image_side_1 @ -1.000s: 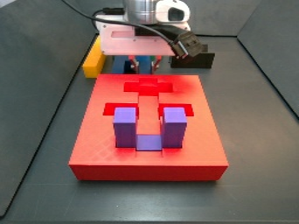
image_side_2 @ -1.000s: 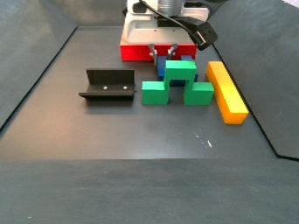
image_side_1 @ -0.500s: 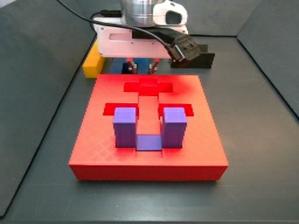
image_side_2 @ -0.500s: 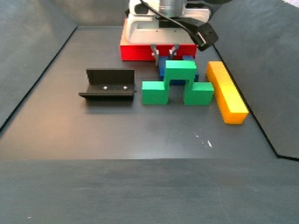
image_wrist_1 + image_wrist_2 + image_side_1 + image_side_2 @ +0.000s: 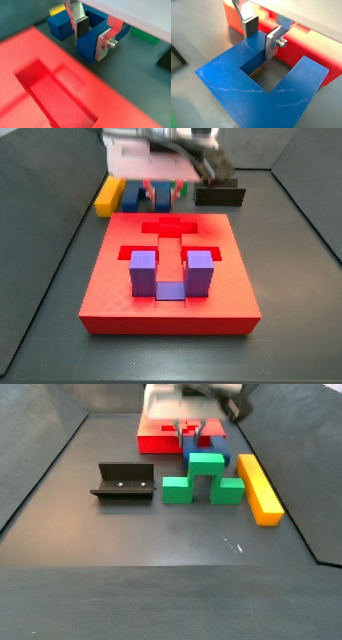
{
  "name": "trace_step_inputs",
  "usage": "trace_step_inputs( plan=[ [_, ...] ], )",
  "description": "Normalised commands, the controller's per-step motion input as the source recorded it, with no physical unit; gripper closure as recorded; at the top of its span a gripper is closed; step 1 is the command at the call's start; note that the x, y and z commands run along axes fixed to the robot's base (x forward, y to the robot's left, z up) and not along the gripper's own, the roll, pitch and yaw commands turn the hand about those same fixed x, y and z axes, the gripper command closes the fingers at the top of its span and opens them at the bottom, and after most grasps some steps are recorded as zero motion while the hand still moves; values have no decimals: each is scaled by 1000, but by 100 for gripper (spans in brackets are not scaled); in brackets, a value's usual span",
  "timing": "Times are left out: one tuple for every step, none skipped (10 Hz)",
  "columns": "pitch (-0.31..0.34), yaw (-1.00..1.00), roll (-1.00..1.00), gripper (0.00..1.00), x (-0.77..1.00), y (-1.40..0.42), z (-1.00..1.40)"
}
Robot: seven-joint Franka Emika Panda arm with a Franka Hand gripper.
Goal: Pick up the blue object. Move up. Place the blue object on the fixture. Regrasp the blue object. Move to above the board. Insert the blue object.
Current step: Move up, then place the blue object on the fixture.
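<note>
The blue object [image 5: 231, 85] is a U-shaped block, seen close in both wrist views, and my gripper [image 5: 260, 45] is shut on one of its prongs [image 5: 88, 46]. One finger stands outside the prong and the other inside the slot. In a side view the blue object [image 5: 162, 194] hangs just behind the red board [image 5: 134, 303] under the blurred gripper [image 5: 163, 186]. The gripper [image 5: 195, 432] is above and in front of the green block there. The dark fixture [image 5: 123, 482] stands apart on the floor, away from the gripper.
A purple U-shaped block [image 5: 167, 273] sits in the board's recess. A green block [image 5: 203, 479] and a long yellow bar [image 5: 259, 487] lie beside the board's end. Dark walls enclose the floor on all sides.
The arm has risen and is blurred with motion. More of the blue object shows behind the board than before, still between the fingers.
</note>
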Motion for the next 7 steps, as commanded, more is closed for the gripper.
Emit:
trace_step_inputs(
  plan=[
    [-35,13,-44,100,-2,26,220],
    [0,0,11,100,-66,-31,-189],
    [0,0,0,100,-11,-26,-180],
    [0,0,14,100,-11,-40,-171],
    [0,0,11,100,-51,-37,-183],
    [0,0,0,100,0,-26,-160],
    [0,0,-31,100,0,0,31]
  ],
)
